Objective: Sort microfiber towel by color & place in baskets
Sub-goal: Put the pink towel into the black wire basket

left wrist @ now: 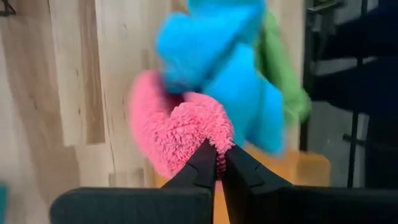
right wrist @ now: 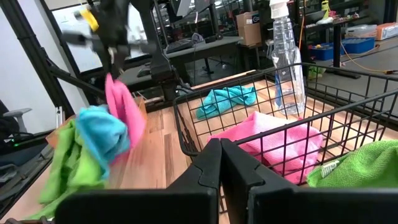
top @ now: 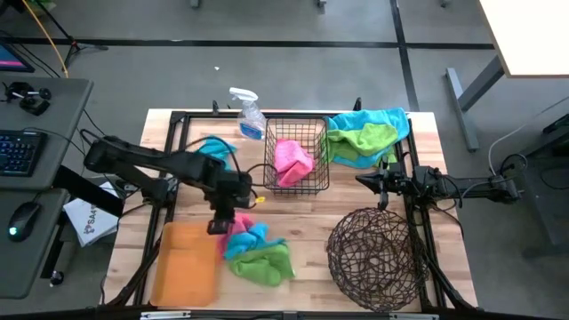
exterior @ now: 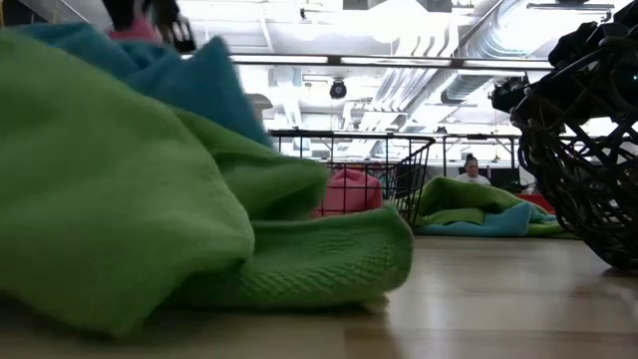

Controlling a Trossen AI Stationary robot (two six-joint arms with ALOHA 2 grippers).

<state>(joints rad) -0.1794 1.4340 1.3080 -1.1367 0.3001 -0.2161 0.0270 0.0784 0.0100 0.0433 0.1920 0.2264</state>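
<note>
A spray bottle [top: 246, 110] stands by the black wire basket [top: 296, 152], which holds a pink towel [top: 292, 161]. Blue and green towels [top: 258, 252] hide part of another pink towel [left wrist: 177, 124]. The left claw [left wrist: 217, 163] pinches it beside the orange tray [top: 185, 264]. The right claw [right wrist: 220, 154] is pressed together near the round twig basket [top: 373, 256].

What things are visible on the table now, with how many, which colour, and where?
wire basket: one, black, table's middle back, holds a pink towel.
twig basket: one, dark brown, front right.
tray: one, orange, front left.
spray bottle: one, clear, behind the wire basket.
towel pile: blue and green, back right.
blue towel: one, back left.
front towels: blue, green, beside the tray.
left claw: shut on a pink towel, above the front towels.
right claw: shut, empty, beside the wire basket.
</note>
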